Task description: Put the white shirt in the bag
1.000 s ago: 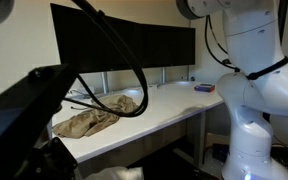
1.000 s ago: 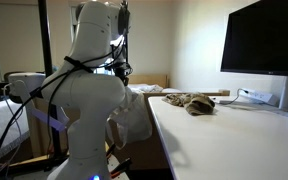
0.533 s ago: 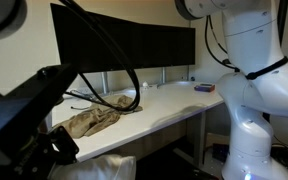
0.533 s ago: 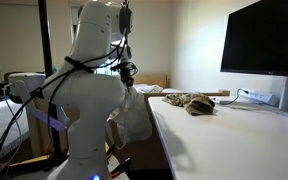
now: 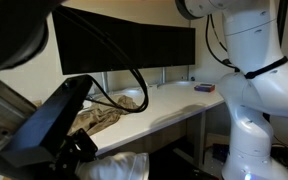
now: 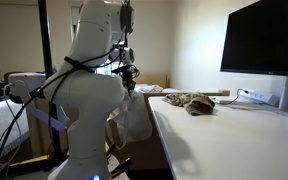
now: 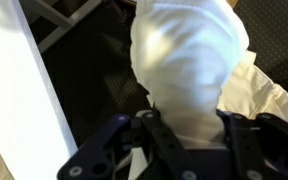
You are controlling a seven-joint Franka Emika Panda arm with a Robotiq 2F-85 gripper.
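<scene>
My gripper (image 7: 189, 128) is shut on the white shirt (image 7: 189, 55), which bulges out between the two fingers in the wrist view. In an exterior view the gripper (image 6: 130, 72) hangs beside the desk's far end, and the shirt (image 6: 134, 115) dangles below it, off the floor. In an exterior view the gripper (image 5: 59, 140) is a dark blur up close, with the shirt (image 5: 119, 166) under it. A cream fabric (image 7: 259, 90) lies below the shirt; I cannot tell whether it is the bag.
A white desk (image 5: 174, 108) (image 6: 234, 140) carries a crumpled brown cloth (image 5: 102, 117) (image 6: 192, 101), a black monitor (image 5: 134, 45) (image 6: 264, 38), cables and a small purple thing (image 5: 203, 88). The robot's white body (image 6: 84, 110) stands next to the desk. The floor is dark (image 7: 94, 90).
The gripper has shifted slightly toward the desk with the shirt. The shirt has gathered into a narrower hanging bundle and shows higher in the close exterior view.
</scene>
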